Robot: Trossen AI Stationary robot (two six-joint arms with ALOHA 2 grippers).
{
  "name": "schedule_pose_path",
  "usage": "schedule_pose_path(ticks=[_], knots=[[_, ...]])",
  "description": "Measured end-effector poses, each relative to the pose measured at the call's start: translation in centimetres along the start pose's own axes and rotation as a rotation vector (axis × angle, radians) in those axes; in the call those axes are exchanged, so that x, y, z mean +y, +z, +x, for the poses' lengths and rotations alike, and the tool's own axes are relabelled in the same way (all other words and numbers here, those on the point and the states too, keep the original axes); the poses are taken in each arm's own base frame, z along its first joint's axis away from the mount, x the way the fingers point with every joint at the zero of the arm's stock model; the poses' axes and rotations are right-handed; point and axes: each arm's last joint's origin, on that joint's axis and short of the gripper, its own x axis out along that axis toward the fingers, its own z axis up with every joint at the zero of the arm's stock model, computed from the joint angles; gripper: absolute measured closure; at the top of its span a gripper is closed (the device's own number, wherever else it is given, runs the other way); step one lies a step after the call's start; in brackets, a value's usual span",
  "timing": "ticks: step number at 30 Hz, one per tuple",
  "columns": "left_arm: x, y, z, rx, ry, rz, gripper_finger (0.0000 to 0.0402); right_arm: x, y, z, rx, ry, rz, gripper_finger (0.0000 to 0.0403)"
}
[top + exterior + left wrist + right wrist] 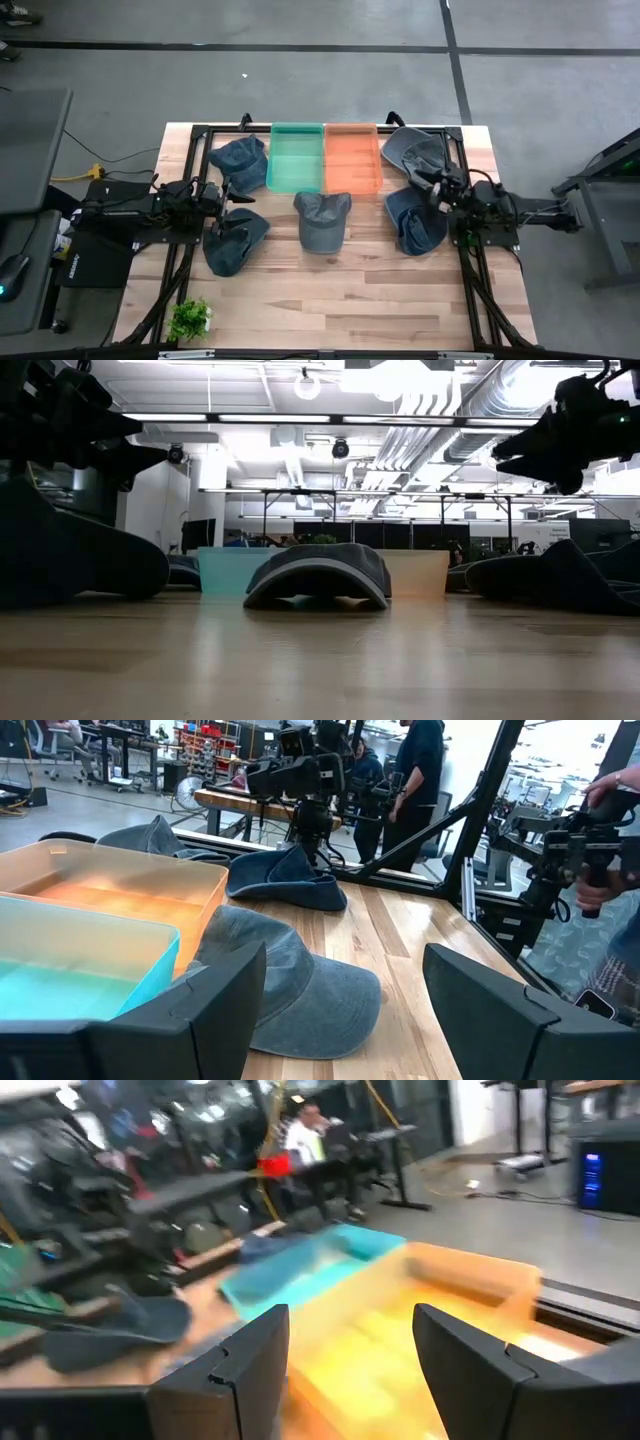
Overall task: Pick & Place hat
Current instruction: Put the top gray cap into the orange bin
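Both robot arms are built from black, boxy segments with black cables running along them. The left arm (150, 203) and the right arm (520, 212) each end in a two-finger gripper. The fingers of the left gripper (345, 1010) and the right gripper (350, 1370) are dark, flat, angular plates with a matte surface.

Two bins (325, 158) sit side by side at the tabletop's (340, 300) far edge; one hat (322, 220) lies just before them, mid-tabletop.
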Motion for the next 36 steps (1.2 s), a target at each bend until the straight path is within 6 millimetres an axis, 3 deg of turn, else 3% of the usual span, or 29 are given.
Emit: schedule_pose_path(ticks=[6,20,27,36], knots=[[0.0,0.0,0.0,0.0,0.0,0.0,0.0133,0.1,0.5,0.5,0.149,-0.147,-0.027,0.0194],[0.0,0.0,0.0,0.0,0.0,0.0,0.0133,1.1,5.4,3.5,0.403,-0.45,-0.03,0.0194],[0.0,0.0,0.0,0.0,0.0,0.0,0.0133,1.3,7.6,5.5,0.649,-0.54,-0.017,0.0194],[0.0,0.0,0.0,0.0,0.0,0.0,0.0133,0.7,7.3,8.9,1.024,-0.526,0.107,0.0194]])
